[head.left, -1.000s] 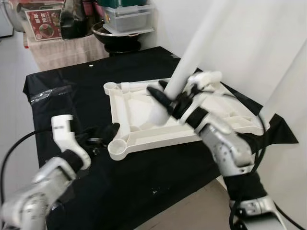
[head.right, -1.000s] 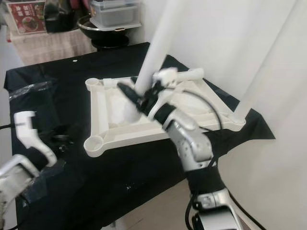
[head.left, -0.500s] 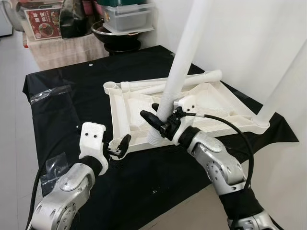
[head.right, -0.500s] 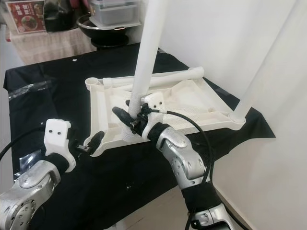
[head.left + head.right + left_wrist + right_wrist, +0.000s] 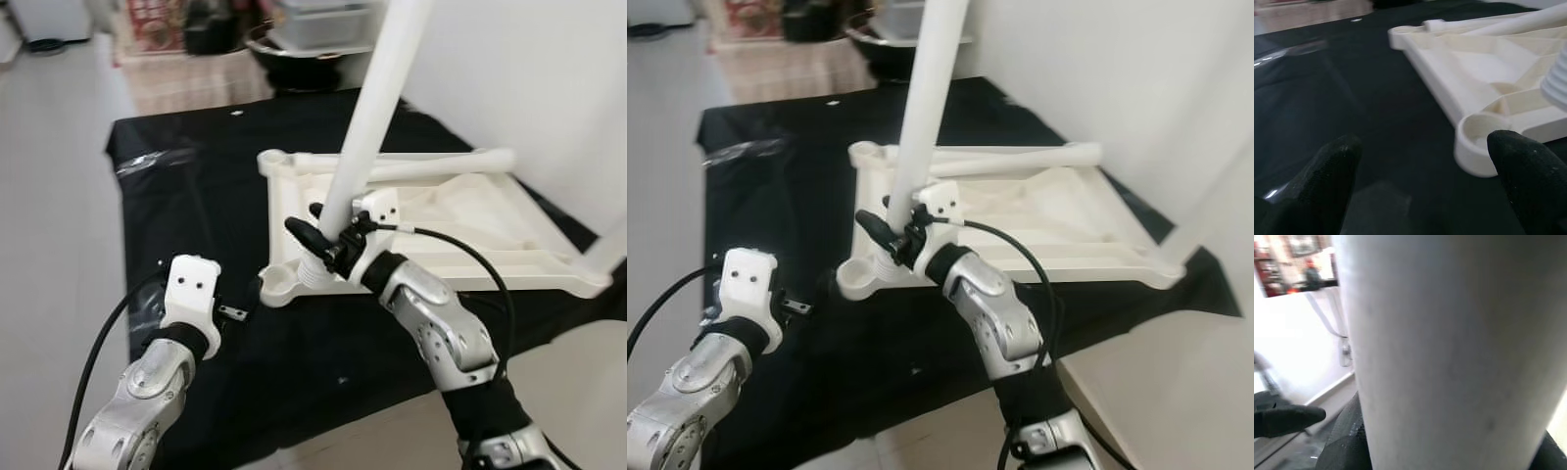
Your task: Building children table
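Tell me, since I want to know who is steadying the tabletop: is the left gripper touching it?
Apart. In the left wrist view the open left gripper sits short of the tabletop's corner socket, with one finger partly blocking the view of the socket.

Matt cream plastic table top (image 5: 470,220), ribbed inside; smooth matt white plastic leg tube (image 5: 367,117) with threaded end; soft black cloth (image 5: 196,196) over surface.
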